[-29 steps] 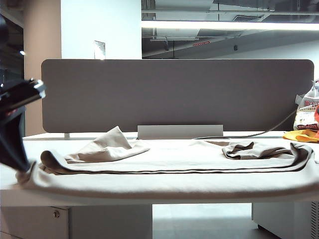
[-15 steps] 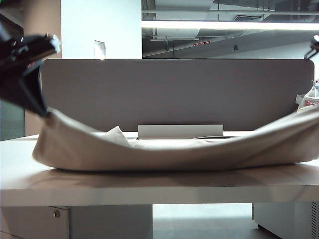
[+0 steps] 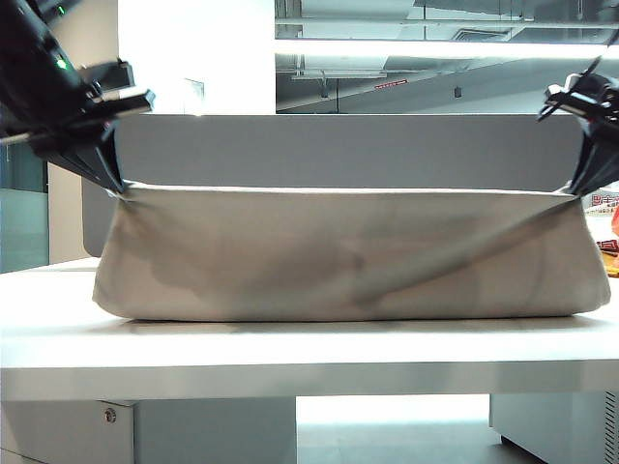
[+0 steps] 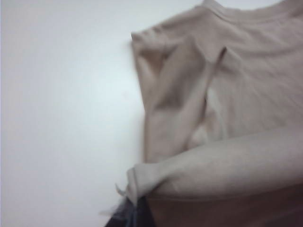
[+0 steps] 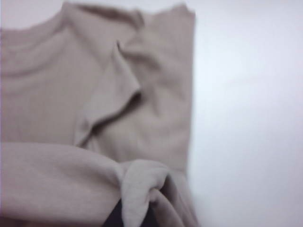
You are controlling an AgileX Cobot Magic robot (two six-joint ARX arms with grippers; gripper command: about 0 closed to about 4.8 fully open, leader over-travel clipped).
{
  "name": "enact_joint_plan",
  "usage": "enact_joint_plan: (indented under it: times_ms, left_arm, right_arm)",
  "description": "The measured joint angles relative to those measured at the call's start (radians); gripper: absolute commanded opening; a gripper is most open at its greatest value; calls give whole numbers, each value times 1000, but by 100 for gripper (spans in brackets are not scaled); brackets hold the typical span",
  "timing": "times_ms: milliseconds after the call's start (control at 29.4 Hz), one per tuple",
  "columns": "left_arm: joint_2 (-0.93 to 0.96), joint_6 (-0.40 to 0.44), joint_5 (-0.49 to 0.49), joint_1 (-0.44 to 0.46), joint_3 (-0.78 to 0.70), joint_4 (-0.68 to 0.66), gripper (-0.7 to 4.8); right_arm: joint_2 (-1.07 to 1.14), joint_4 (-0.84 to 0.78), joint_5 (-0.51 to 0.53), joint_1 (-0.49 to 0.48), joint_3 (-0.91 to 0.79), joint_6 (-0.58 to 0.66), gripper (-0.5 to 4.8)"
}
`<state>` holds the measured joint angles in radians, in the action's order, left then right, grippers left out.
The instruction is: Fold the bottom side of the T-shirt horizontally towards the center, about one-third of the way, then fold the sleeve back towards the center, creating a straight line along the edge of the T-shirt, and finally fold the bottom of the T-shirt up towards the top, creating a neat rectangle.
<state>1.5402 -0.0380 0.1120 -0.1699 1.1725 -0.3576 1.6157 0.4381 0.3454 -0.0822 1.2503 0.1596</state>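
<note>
The beige T-shirt (image 3: 338,256) hangs like a curtain above the white table (image 3: 309,353), its lifted near edge stretched taut between my two grippers. My left gripper (image 3: 118,184) is shut on the left corner of that edge, high at the left of the exterior view. My right gripper (image 3: 573,191) is shut on the right corner, high at the right. In the left wrist view the pinched corner (image 4: 135,182) bunches at my left gripper (image 4: 133,213), with a folded sleeve (image 4: 177,94) and the collar (image 4: 246,14) lying beyond. The right wrist view shows my right gripper (image 5: 135,215) under a bunched corner (image 5: 142,184), a sleeve (image 5: 118,94) beyond.
A grey divider panel (image 3: 348,150) stands along the table's far side behind the lifted cloth. A bag and a yellow-orange cloth (image 3: 609,253) peek out at the far right edge. Bare white tabletop (image 4: 66,104) lies beside each end of the shirt.
Both grippers have risen from table level, lifting the shirt's near edge with them. The cloth went from lying flat to a sagging band to a taut upright sheet that hides the sleeves.
</note>
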Motion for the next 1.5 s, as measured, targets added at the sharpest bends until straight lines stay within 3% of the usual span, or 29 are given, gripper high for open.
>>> enact_joint_plan:
  times_ms: [409,784,818,852,886,920,954,988,1124,1261,1295,1329,1363,1397,1431,1499]
  left_arm:
    - [372,61,-2,6,388,33,-6]
    - [544,109,-57,12,537,86,-3]
    - [555,109,-57,11,537,100,22]
    - [560,109,-57,11,537,106,155]
    - [567,109,-59,11,537,115,230]
    - [569,109,-61,11,537,115,398]
    - [571,109,-64,11,537,116,466]
    - [571,109,-66,12,537,120,479]
    - [571,112,-100,11,542,179,479]
    - [567,110,-121,12,585,137,479]
    - [561,109,-132,11,586,113,361]
    - [550,111,-156,11,585,71,300]
    - [544,111,-166,12,585,53,239]
    - [534,111,-171,14,585,31,165]
    - [523,111,-173,15,585,14,117]
    - [496,111,-173,18,585,-19,78]
  right_arm:
    - [354,-19,15,1,357,0,-1]
    - [468,-146,-4,1,488,0,1]
    - [473,-165,-5,1,488,0,24]
    - [476,-170,-4,1,488,0,193]
    - [485,-175,-5,1,488,-1,287]
    - [488,-178,-5,1,487,-1,475]
    - [491,-189,-11,-2,484,-1,479]
    - [492,-197,-12,-2,484,-1,479]
    - [491,-269,-11,-2,485,-1,479]
    - [491,-267,-11,-2,486,-1,479]
    - [491,-253,-11,-2,486,-1,272]
    - [490,-212,-11,-2,486,0,134]
    - [489,-187,-11,-3,486,0,37]
    - [489,-156,-8,-4,486,0,-8]
    - [487,-126,4,-5,485,0,-6]
    - [485,-88,39,-5,485,0,-6]
